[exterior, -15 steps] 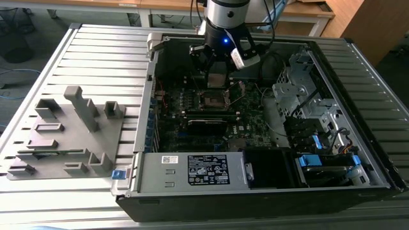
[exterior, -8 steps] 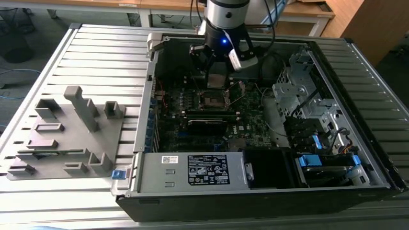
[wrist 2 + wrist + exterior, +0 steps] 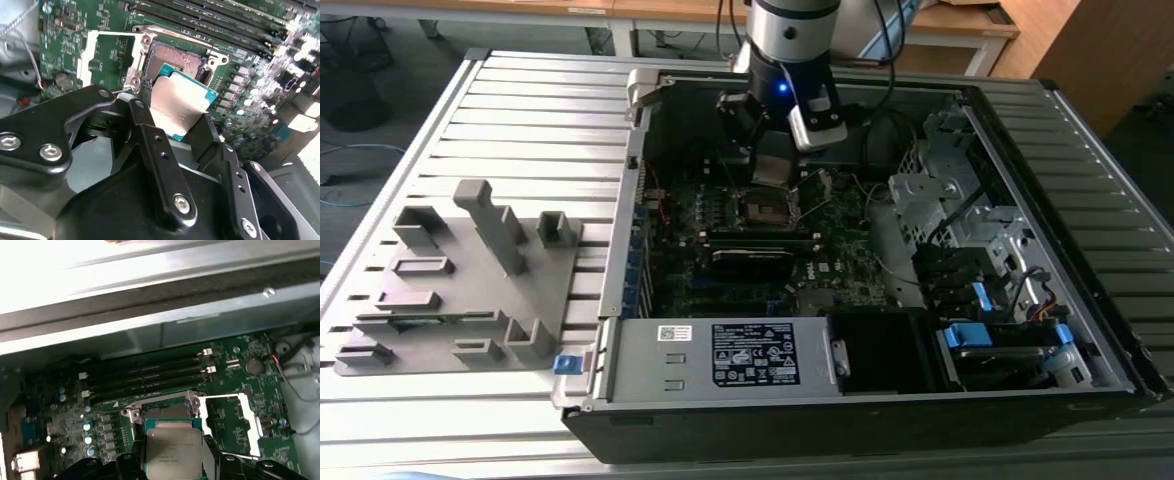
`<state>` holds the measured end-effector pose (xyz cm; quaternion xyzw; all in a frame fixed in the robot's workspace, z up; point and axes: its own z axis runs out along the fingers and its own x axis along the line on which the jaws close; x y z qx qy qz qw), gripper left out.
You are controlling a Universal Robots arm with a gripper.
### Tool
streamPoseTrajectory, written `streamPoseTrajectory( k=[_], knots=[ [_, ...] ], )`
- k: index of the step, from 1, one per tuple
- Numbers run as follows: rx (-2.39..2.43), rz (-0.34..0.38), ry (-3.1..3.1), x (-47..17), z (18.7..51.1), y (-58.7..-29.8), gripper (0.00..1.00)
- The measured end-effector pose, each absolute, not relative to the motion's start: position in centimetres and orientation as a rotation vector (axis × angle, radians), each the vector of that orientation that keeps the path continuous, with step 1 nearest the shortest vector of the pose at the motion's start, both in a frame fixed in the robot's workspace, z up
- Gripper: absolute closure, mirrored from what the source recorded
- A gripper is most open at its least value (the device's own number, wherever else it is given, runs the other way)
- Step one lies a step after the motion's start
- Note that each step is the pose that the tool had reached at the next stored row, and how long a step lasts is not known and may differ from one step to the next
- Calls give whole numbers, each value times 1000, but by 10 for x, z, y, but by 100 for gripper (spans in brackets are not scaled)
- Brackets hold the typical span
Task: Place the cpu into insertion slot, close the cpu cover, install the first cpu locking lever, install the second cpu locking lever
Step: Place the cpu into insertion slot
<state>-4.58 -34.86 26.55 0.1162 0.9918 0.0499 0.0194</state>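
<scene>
My gripper is shut on the cpu, its two black fingers pressing opposite edges, silver face showing. The chip hangs just above the insertion slot, covering one edge of it and apart from its floor. The cpu cover, a thin silvery frame, lies flipped open beside the slot. In the first wrist view the cpu sits between the fingers, with the slot and the open cover beyond. In the exterior view the gripper hovers over the slot inside the open computer case.
Long memory slots run beside the socket. A black card lies just in front of it. A labelled power supply box and drive bays with blue tabs fill the case's front. A grey fixture plate stands at the exterior view's left.
</scene>
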Motion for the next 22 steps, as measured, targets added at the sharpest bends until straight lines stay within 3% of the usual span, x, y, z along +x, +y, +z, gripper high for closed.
streamPoseTrajectory(
  k=[22],
  knots=[
    [782, 144, 2985, -46, 263, -349, 46]
  ],
)
